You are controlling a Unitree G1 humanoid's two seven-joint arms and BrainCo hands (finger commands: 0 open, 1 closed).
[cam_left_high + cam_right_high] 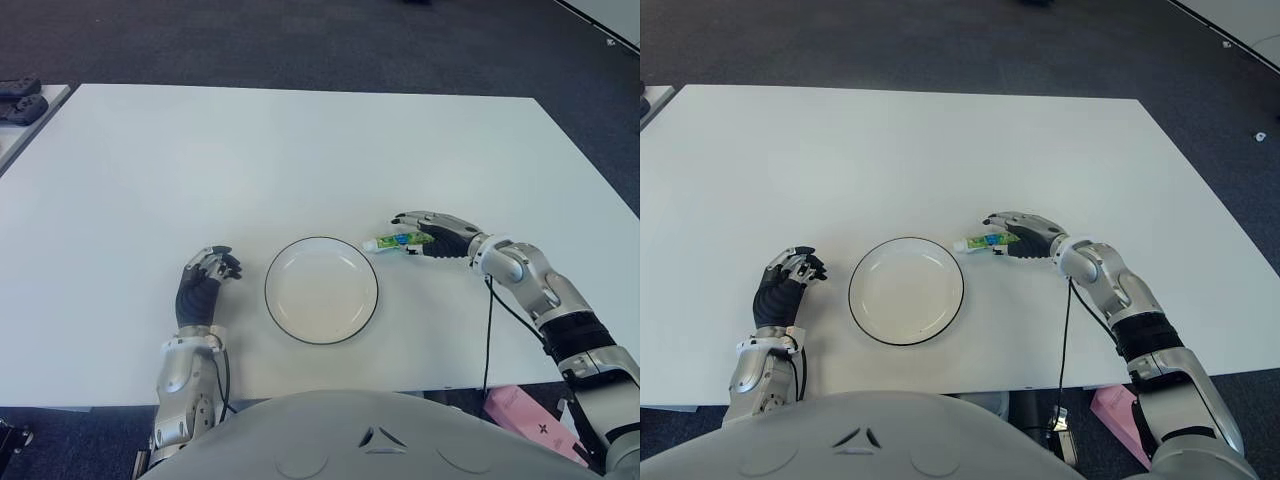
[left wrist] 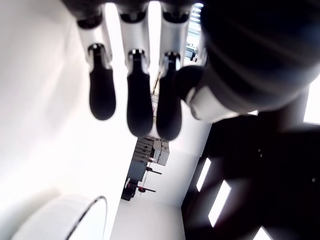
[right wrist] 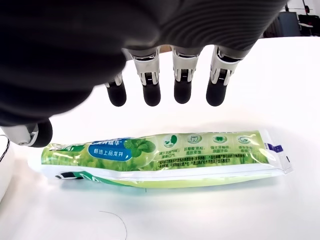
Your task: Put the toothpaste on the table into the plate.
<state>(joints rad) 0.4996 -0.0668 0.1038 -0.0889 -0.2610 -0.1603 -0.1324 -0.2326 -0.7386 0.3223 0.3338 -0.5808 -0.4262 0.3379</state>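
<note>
One toothpaste tube [image 3: 165, 160] lies on the table [image 1: 300, 150] beneath the right hand's [image 1: 437, 235] spread, empty fingers [image 3: 182, 82].

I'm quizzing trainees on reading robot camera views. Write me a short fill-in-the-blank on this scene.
1. The toothpaste lies on the table just to the robot's ____ of the plate.
2. The ____ hand hovers over the tube with open fingers.
3. The plate holds ____.
4. The left hand shows on the plate's ____ side.

Missing words: right; right; nothing; left
</note>
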